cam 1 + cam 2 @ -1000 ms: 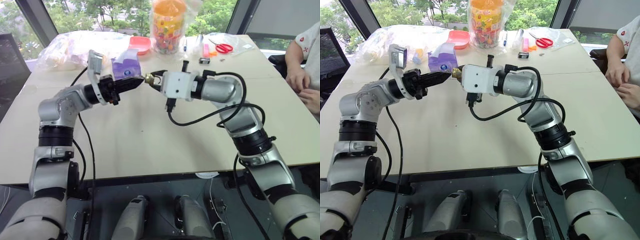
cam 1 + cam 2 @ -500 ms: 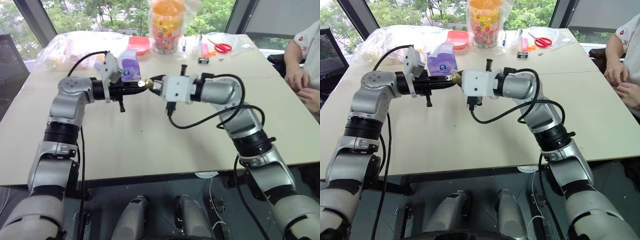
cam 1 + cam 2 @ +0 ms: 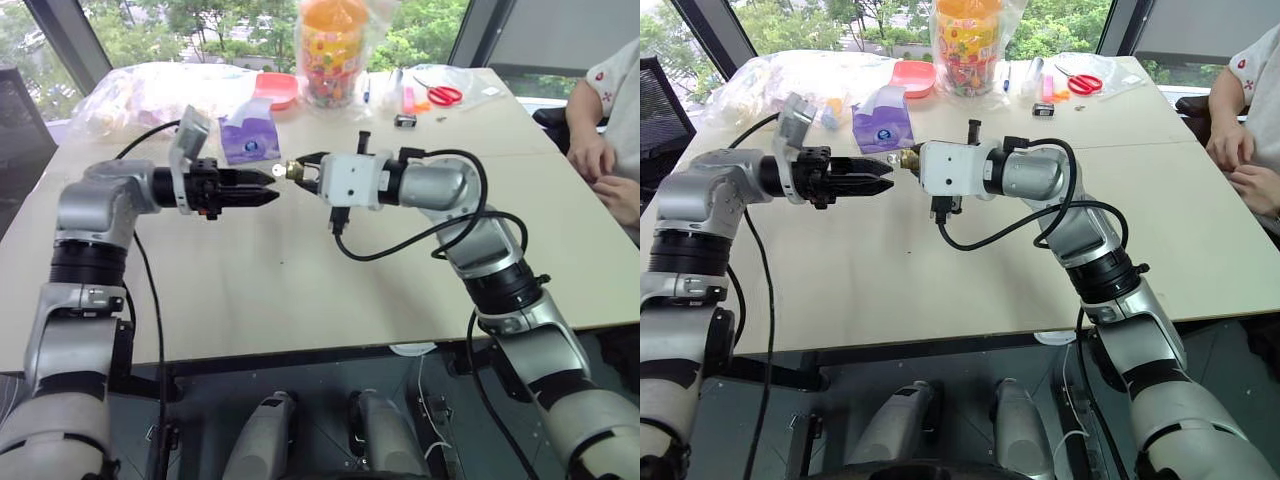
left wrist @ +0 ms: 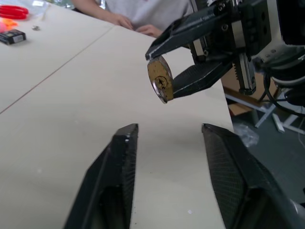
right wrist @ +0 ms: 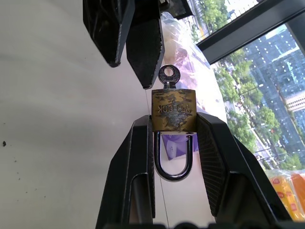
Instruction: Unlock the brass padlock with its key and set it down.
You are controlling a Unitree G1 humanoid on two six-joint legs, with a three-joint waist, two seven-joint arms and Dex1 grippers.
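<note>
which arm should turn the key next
Left, probably. The right gripper is clamped on the brass padlock, while the left gripper is open and empty, just short of the key in the lock.

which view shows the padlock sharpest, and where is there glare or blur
Right wrist view: the brass padlock and the key are crisp between the right gripper's fingers, the windows behind bright and washed out. Left wrist view: padlock small, its keyway face visible. Eye views: it is a tiny glinting speck.

Silver arms, blk cables, blk end effector (image 3: 288,172) fingers.
</note>
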